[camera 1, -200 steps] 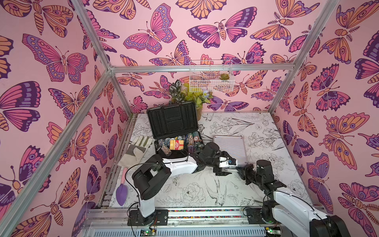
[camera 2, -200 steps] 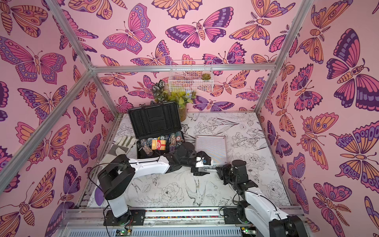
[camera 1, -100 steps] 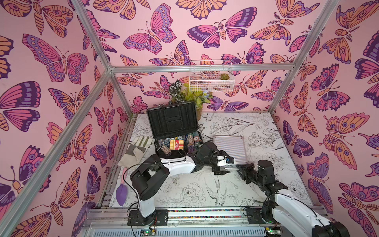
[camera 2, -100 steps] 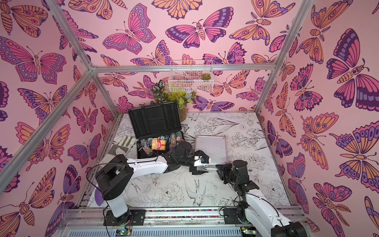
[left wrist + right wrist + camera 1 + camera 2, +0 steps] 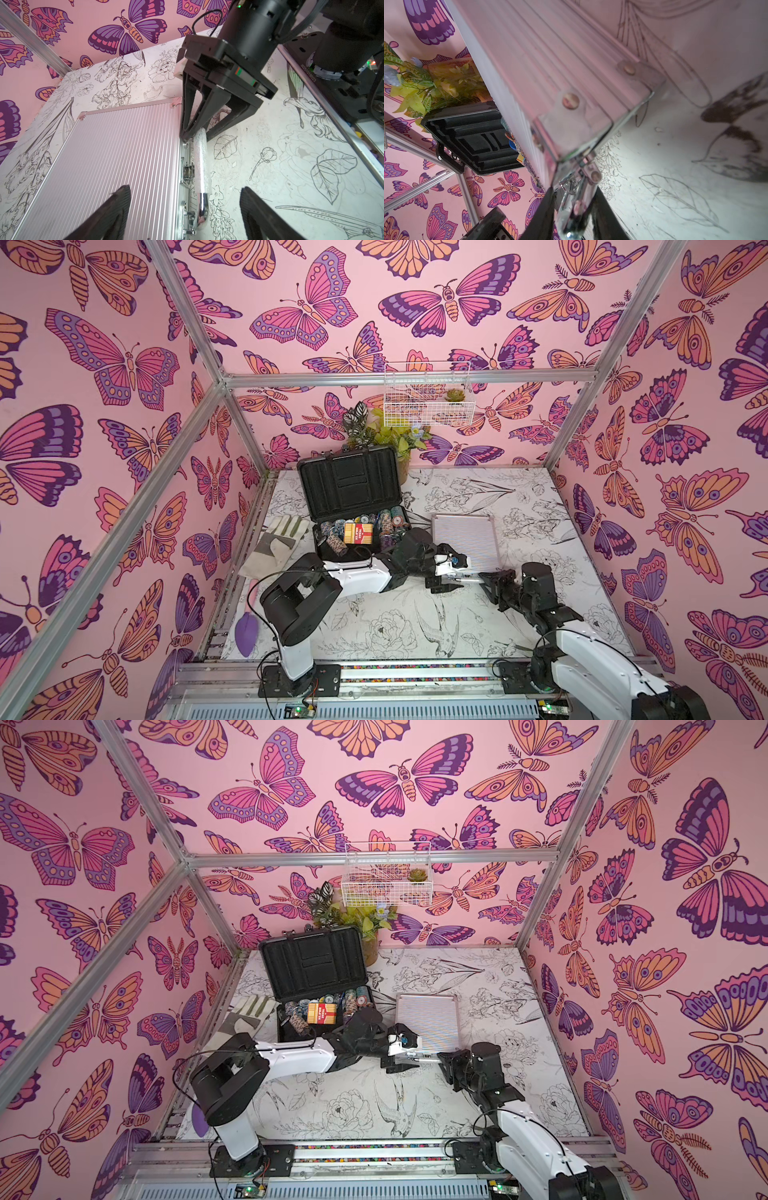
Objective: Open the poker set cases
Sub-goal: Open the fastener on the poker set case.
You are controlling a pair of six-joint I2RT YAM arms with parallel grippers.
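The larger dark poker case (image 5: 351, 489) (image 5: 313, 965) stands open at the back left, its lid upright and chips and a red card box inside. The smaller silvery-pink case (image 5: 465, 539) (image 5: 428, 1019) (image 5: 116, 158) lies flat and closed. Along its front edge runs a chrome handle (image 5: 201, 162) (image 5: 571, 220). My right gripper (image 5: 484, 577) (image 5: 440, 1058) (image 5: 196, 135) (image 5: 574, 203) is part open around one end of that handle. My left gripper (image 5: 457, 577) (image 5: 409, 1058) (image 5: 185, 193) is open, straddling the handle's other end and the case's front edge without touching either.
A work glove (image 5: 276, 541) lies left of the dark case and a purple scoop (image 5: 246, 632) lies by the left rail. A potted plant (image 5: 395, 435) and a wire basket (image 5: 428, 398) are at the back wall. Both grippers face each other across a gap at the small case's front.
My right gripper has stayed at the handle's end and its jaws have parted slightly around it. The left gripper has barely moved. The small case stays closed.
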